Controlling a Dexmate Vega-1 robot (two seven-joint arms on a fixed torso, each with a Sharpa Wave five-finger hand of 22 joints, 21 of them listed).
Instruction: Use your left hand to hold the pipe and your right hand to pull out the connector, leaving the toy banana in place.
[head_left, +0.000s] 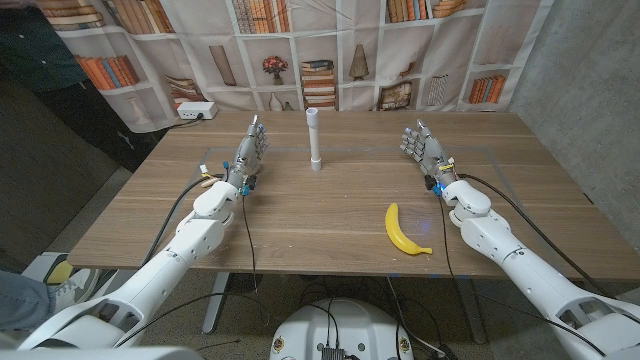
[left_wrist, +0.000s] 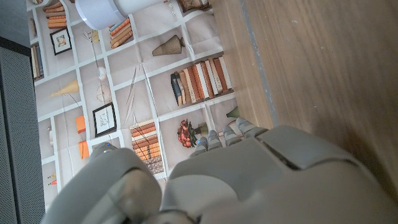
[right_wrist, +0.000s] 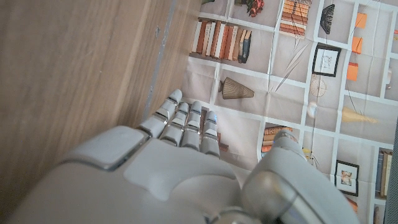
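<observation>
Waiting either side of the desk (head_left: 300, 215), left robot hand (head_left: 250, 150) and right robot hand (head_left: 424, 146) are both released, grasping nothing. White pipe (head_left: 314, 140) stands upright upper centre, connector (head_left: 316, 165) at its base. Toy banana (head_left: 402, 230) lies lower right; a careless right-arm sweep could knock it, or a loose left grip topple the pipe.

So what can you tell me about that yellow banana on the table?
The toy banana is bright yellow, smooth and glossy like plastic, curved, with one dark tip. It lies on its side on the wooden table, toward the near edge on the robot's right side, close beside the right forearm. Nothing touches it; the right hand is farther back.
</observation>
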